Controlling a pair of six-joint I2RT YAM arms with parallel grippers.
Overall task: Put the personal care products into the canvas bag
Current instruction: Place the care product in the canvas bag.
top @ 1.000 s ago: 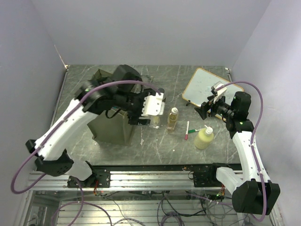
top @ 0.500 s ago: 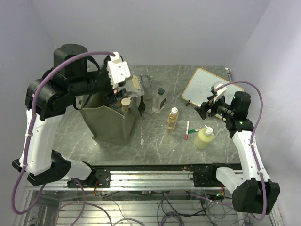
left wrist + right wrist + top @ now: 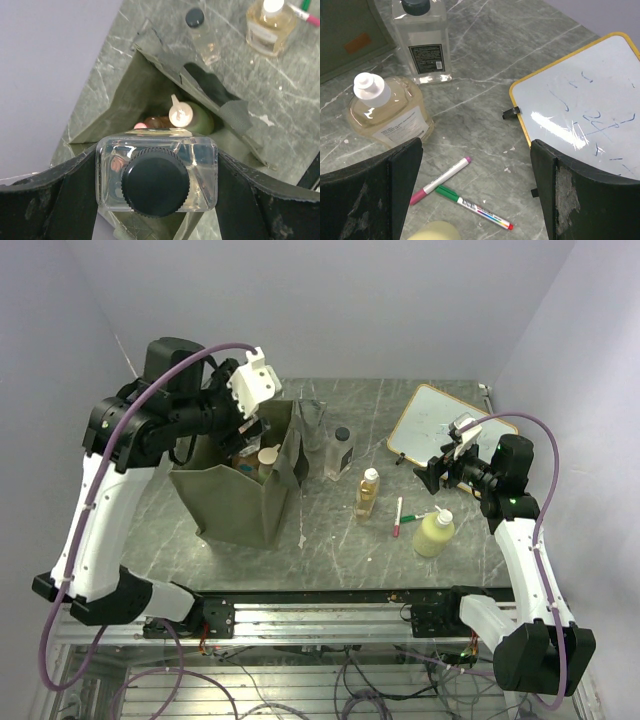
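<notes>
Left wrist: clear bottle (image 3: 157, 175) gripped above canvas bag (image 3: 131, 102); hidden overhead.

Boxed in on three sides by plain pale lilac walls (image 3: 320, 300), bare and matte, meeting in soft corners at the back. Underneath, a grey-green worktop (image 3: 330, 560) veined in white like marble, flecked here and there with small white specks. Edged along the near side by a slotted silver aluminium rail (image 3: 320, 620). Below the rail, a tangle of cables (image 3: 350, 680) over a shiny surface catching bright glare. Lit evenly from above, with only soft shadows on the stone pattern and no hard highlights on the walls.
</notes>
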